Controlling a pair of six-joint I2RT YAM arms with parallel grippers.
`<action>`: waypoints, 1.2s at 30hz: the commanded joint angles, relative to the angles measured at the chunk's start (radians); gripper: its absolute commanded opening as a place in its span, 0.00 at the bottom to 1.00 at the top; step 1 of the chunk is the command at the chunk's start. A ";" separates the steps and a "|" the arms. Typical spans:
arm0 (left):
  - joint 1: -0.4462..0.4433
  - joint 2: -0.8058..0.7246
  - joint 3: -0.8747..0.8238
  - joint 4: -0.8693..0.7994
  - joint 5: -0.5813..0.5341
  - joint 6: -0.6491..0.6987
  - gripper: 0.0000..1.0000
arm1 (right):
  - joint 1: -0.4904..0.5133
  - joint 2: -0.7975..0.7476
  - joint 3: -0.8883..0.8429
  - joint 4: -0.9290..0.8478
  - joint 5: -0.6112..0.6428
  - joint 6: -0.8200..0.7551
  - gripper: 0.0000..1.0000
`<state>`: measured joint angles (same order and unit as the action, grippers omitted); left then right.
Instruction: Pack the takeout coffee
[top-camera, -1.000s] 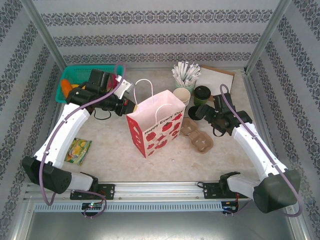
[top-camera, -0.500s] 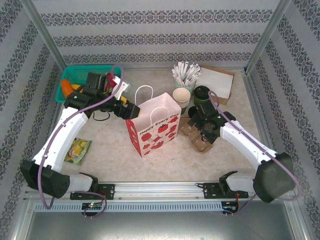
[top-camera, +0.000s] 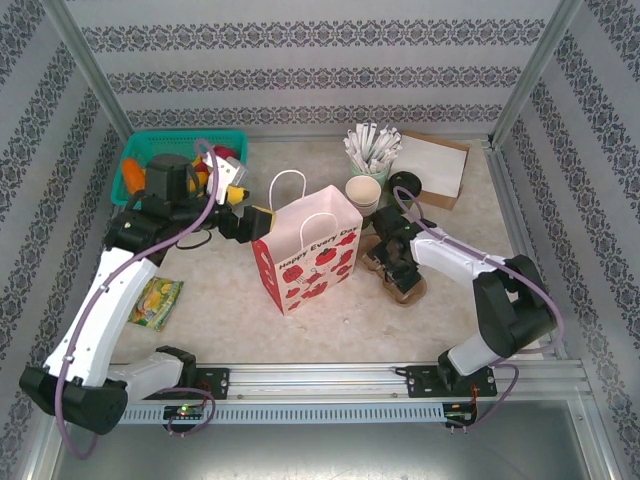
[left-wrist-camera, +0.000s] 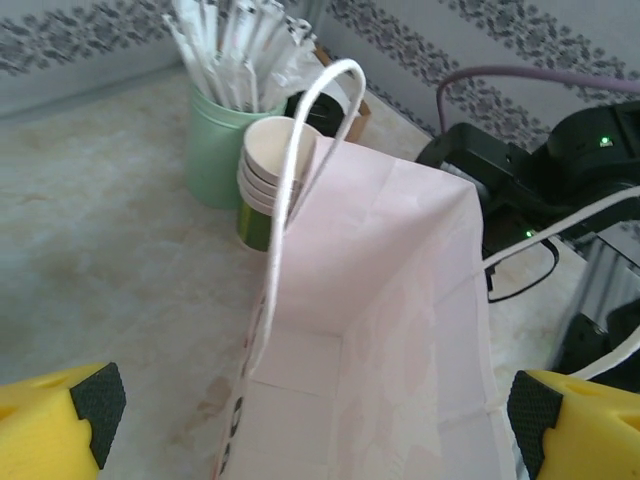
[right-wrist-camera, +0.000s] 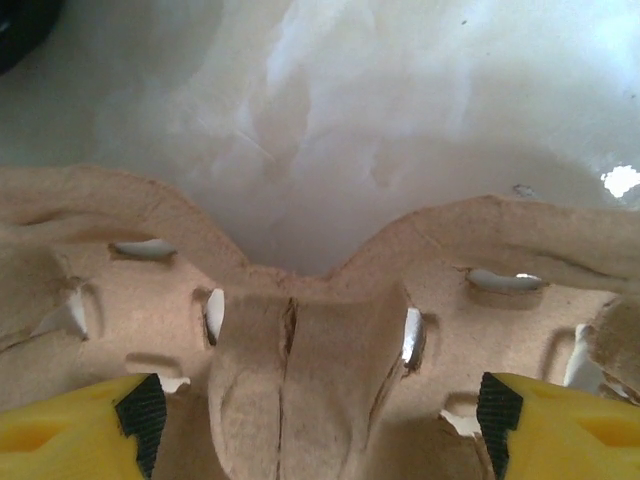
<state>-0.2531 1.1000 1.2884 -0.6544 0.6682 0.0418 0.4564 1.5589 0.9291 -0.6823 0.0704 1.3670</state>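
The takeout coffee (top-camera: 405, 186), a small cup with a black lid, stands at the back right of the table, next to the stacked lidless cups (top-camera: 364, 190). The white gift bag (top-camera: 310, 250) with red apples stands upright in the middle, and its open mouth (left-wrist-camera: 400, 330) is below my left gripper (left-wrist-camera: 310, 410). That left gripper (top-camera: 256, 222) is open at the bag's top left edge and holds nothing. My right gripper (top-camera: 393, 258) is open low over the brown pulp cup carrier (top-camera: 398, 275). Its fingers straddle the carrier's middle ridge (right-wrist-camera: 300, 370).
A mint cup of wrapped straws (top-camera: 372, 150) and a brown box of white napkins (top-camera: 432, 165) stand at the back. A green basket (top-camera: 145, 150) holds items at the back left. A yellow packet (top-camera: 155, 300) lies near the left arm. Patterned walls close in three sides.
My left gripper has opened and let go of the bag's rim, and the bag has shifted slightly left. My right arm has swung left and down onto the carrier, its jaws narrowing a little.
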 joint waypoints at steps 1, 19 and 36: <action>0.009 -0.073 -0.047 0.071 -0.108 -0.046 1.00 | 0.014 0.031 0.043 0.003 0.049 0.034 0.81; 0.008 -0.088 -0.137 0.117 -0.276 -0.064 1.00 | 0.013 0.128 0.052 0.028 0.060 0.021 0.60; 0.010 -0.080 -0.154 0.138 -0.279 -0.083 1.00 | 0.007 -0.083 -0.070 0.003 0.174 -0.038 0.30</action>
<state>-0.2531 1.0279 1.1526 -0.5648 0.3981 -0.0273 0.4564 1.5101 0.8879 -0.6418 0.1825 1.3643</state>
